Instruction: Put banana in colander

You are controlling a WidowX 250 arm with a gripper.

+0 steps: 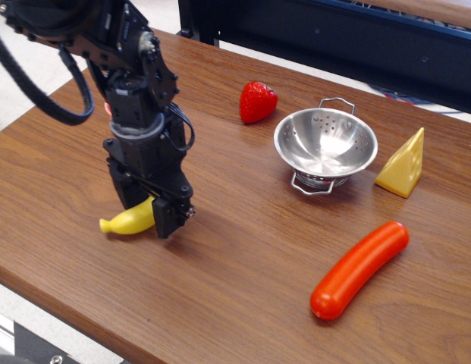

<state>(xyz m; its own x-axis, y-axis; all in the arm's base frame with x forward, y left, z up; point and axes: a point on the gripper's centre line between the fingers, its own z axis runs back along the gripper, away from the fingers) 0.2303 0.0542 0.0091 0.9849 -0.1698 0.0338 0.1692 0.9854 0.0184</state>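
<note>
The yellow banana [129, 221] lies on the wooden table [235, 250] at the front left, its stubby tip pointing left. My black gripper [148, 206] is lowered over the banana's right end, one finger behind it and one finger [168, 216] in front. The jaws are still apart around the banana and their tips are down near the table. The steel colander [326, 144] stands upright and empty at the back right, well away from my gripper.
A red strawberry [257, 101] lies left of the colander. A yellow cheese wedge [403, 165] stands to its right. A red sausage [359, 268] lies at the front right. A dark shelf frame [334, 38] runs behind the table.
</note>
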